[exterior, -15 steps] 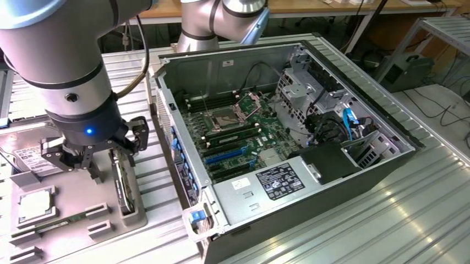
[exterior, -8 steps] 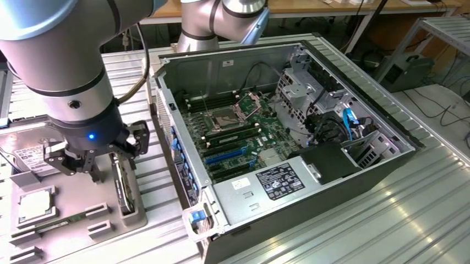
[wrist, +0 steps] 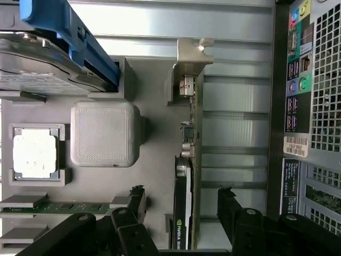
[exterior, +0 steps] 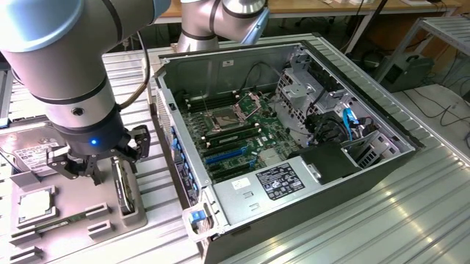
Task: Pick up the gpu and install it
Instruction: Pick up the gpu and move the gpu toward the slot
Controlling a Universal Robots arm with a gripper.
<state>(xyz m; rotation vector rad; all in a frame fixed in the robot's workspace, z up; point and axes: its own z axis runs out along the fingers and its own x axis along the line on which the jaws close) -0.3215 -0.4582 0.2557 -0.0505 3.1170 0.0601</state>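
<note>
The gpu (wrist: 187, 186) stands on its edge in a slot of the grey holder tray (wrist: 157, 149), its silver end bracket (wrist: 192, 53) at one end. On its face is a black cooler with a green logo. My gripper (wrist: 181, 193) is open, with one black finger on each side of the card and neither touching it. In the exterior view the gripper (exterior: 103, 165) hangs just above the tray at the view's left, over the gpu (exterior: 126, 190). The open computer case (exterior: 220, 71) lies to the right, its motherboard (exterior: 235, 132) and blue slots (exterior: 224, 155) exposed.
On the same tray sit a silver hard drive (exterior: 29, 151) with a blue bracket (wrist: 74, 37), a square processor chip (wrist: 34, 153), a narrow green memory stick (wrist: 58, 206) and a grey block (wrist: 104, 133). The case's rear panel (wrist: 309, 106) is close beside the tray. Everything rests on a ribbed metal table (exterior: 367, 220).
</note>
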